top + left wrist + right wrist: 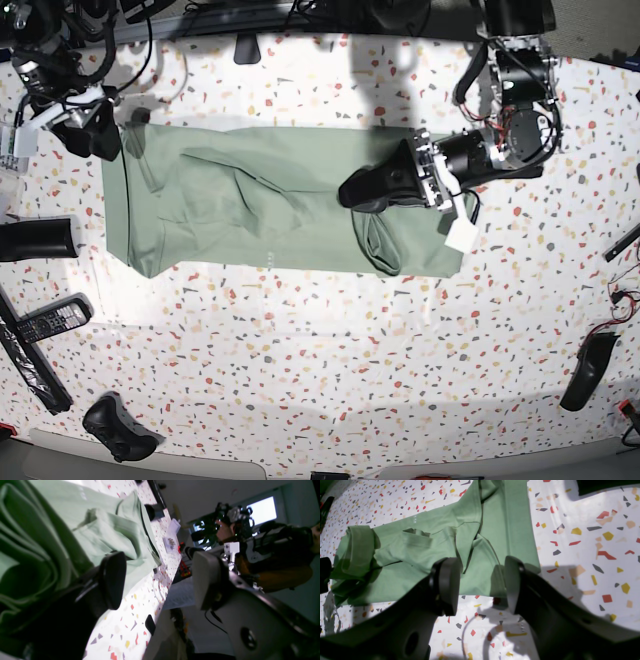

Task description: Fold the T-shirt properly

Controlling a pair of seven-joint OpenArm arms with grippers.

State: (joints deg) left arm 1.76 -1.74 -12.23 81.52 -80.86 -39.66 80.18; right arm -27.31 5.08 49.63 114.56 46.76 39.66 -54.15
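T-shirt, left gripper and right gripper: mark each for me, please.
T-shirt (pixel 250 200): base view, flat middle of the cloth.
Left gripper (pixel 157 580): left wrist view, gap between its spread fingertips.
Right gripper (pixel 480 585): right wrist view, gap between its fingertips, above the shirt's edge.

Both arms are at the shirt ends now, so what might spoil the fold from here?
1. The left gripper is part open above the bunched cloth of the T-shirt; brushing it may snag and undo that fold.
2. The right gripper hangs open above the other end's loose creases; grabbing there could trap wrinkles.
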